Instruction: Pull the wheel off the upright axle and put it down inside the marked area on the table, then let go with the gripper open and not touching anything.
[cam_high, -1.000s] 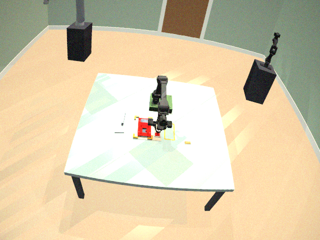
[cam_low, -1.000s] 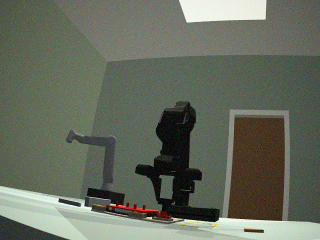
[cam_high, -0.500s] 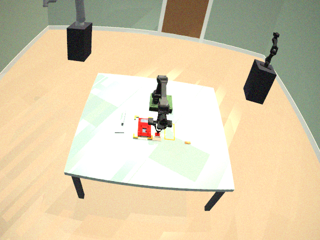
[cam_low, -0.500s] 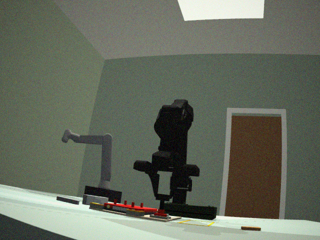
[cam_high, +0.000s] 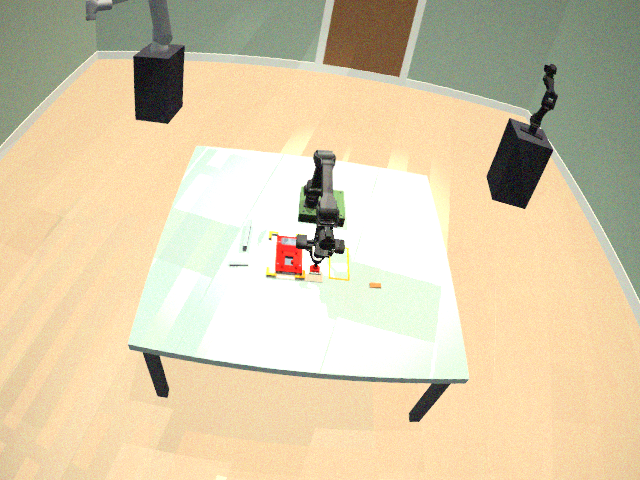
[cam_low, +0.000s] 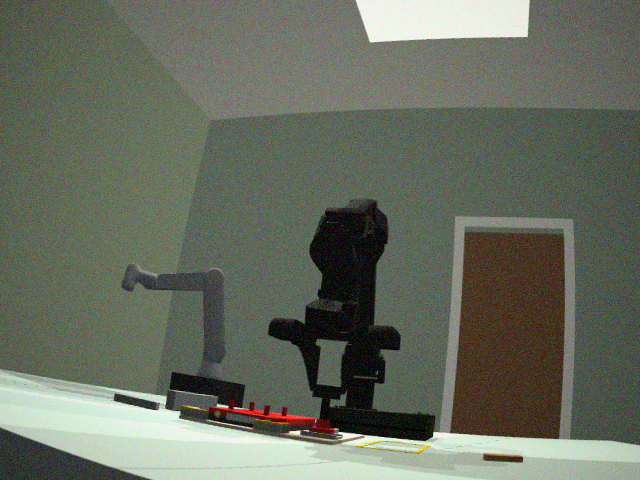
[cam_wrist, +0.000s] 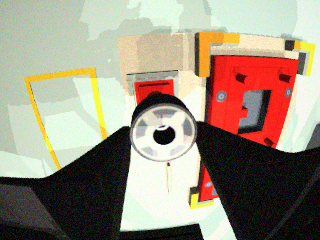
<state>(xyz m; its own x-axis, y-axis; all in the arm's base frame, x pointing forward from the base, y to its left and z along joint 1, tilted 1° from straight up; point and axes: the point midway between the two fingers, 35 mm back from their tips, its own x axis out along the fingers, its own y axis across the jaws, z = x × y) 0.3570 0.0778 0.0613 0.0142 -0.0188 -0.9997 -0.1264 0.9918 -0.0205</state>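
Note:
My gripper (cam_high: 316, 259) (cam_low: 328, 391) (cam_wrist: 162, 130) is shut on the wheel (cam_low: 328, 393) (cam_wrist: 163, 149), a black tyre with a pale spoked hub. The wheel is held above the beige board (cam_high: 313, 277) (cam_wrist: 150, 55). A dark post (cam_low: 324, 409), apparently the axle, shows below the wheel, standing up from the small red block (cam_high: 314, 268) (cam_low: 323, 426) (cam_wrist: 154, 90). The wheel hides most of it in the wrist view, and I cannot tell whether its tip is inside the hub. The marked area (cam_high: 348, 263) (cam_low: 392, 450) (cam_wrist: 60, 75) is a yellow outline beside the board.
A red plate with upright pegs (cam_high: 279, 260) (cam_low: 248, 413) (cam_wrist: 227, 115) sits between yellow corner brackets, on the other side from the marked area. A small orange bar (cam_high: 375, 285) (cam_low: 503, 457) lies beyond the marked area. The green base (cam_high: 336, 198) (cam_low: 382, 422) stands behind.

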